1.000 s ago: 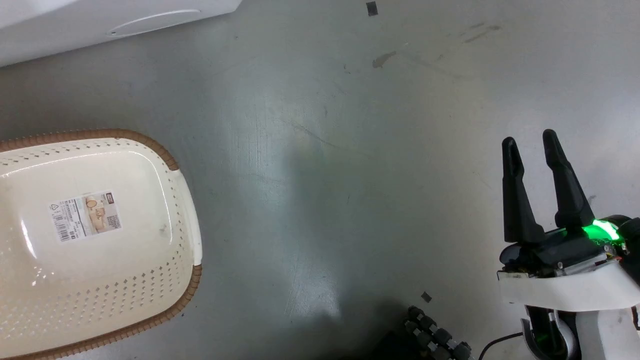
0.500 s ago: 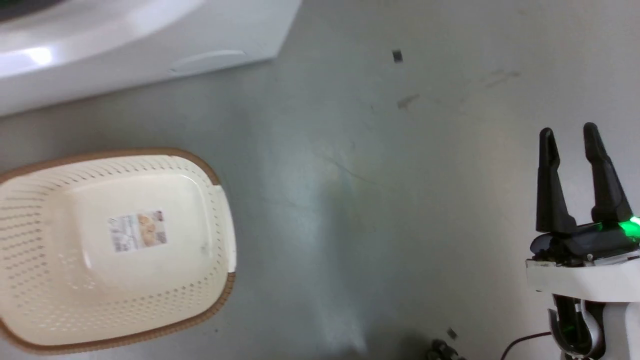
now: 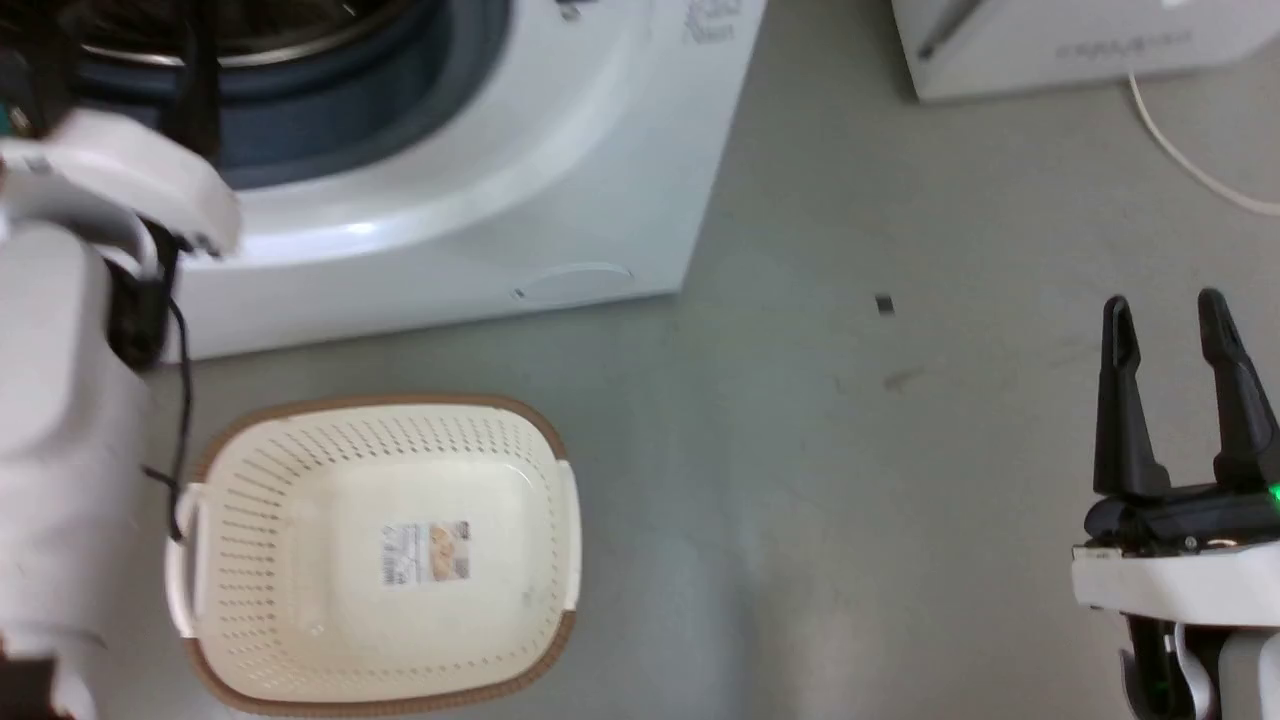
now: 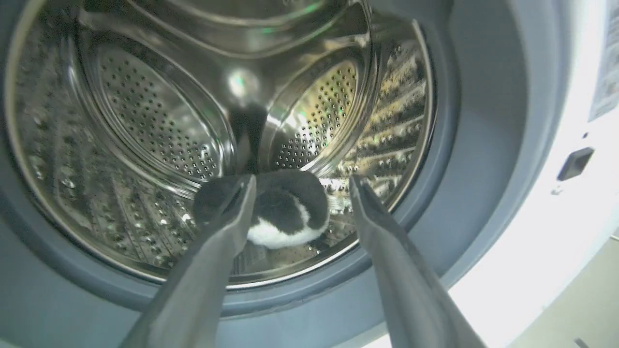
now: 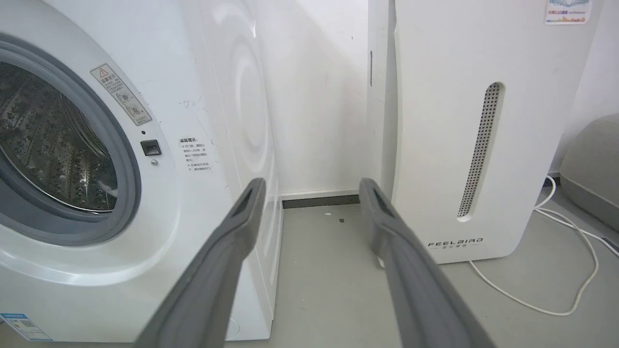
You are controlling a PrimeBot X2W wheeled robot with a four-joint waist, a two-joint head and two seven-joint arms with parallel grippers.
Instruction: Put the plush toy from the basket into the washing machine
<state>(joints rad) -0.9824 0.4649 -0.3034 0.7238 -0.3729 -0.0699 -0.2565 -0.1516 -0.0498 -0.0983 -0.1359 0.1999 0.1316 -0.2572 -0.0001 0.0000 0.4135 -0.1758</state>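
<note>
The black-and-white plush toy (image 4: pixel 285 212) lies loose at the bottom of the washing machine's (image 3: pixel 560 150) steel drum (image 4: pixel 145 106). My left gripper (image 4: pixel 302 181) is open at the door opening, pointing into the drum, with nothing between its fingers. In the head view, my pale left forearm (image 3: pixel 60 400) reaches up to the grey door seal (image 3: pixel 400 90). The basket (image 3: pixel 380 405) stands on the floor before the washer, holding nothing, its sticker (image 3: pixel 425 553) showing. My right gripper (image 3: pixel 1164 305) hangs open at the lower right, apart from everything; the right wrist view also shows the gripper (image 5: pixel 312 183) open.
A white FEELBIRD appliance (image 5: pixel 435 121) stands right of the washer (image 5: pixel 208 121) with a narrow gap between them. A white cable (image 5: pixel 556 290) trails over the grey floor beside it. A grey rounded object (image 5: pixel 590 159) sits at the far right.
The head camera has swung up, so the basket slid down the picture and the washer front and my left arm came into view. My right gripper stays open.
</note>
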